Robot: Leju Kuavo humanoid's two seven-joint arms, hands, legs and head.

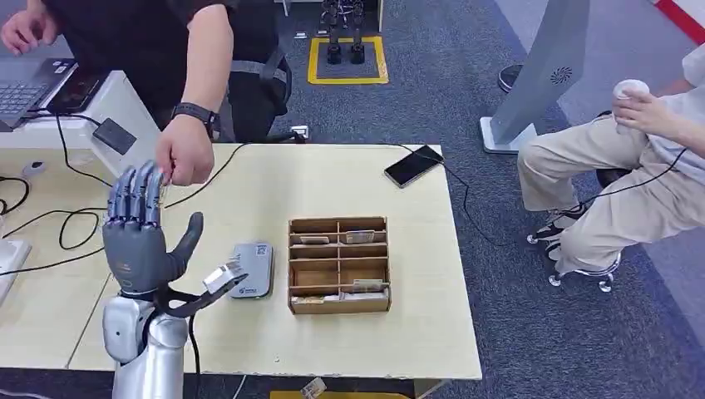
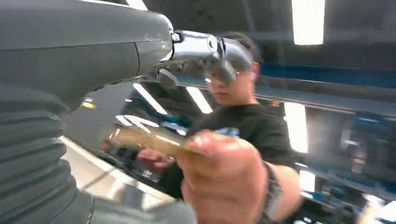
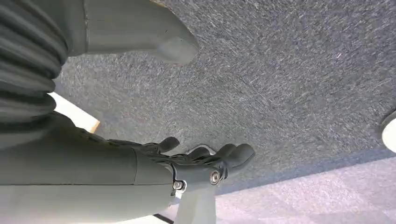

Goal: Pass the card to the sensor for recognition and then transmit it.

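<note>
Raising left hand (image 1: 137, 237), fingers together, apparently empty

sensor (image 1: 253, 268): small mark and a code square at its 1 o'clock corner, too small to read
other text: none legible

The silver left arm (image 1: 148, 349) rises at seven o'clock, its grey many-fingered left robot hand (image 1: 143, 233) upright, fingers straight and together, thumb out toward two o'clock, holding nothing. The grey right robot hand (image 3: 187, 161) hangs loosely uncurled, empty.

phone (image 1: 413, 165), laptop (image 1: 25, 86), wooden organizer (image 1: 338, 264)
</note>
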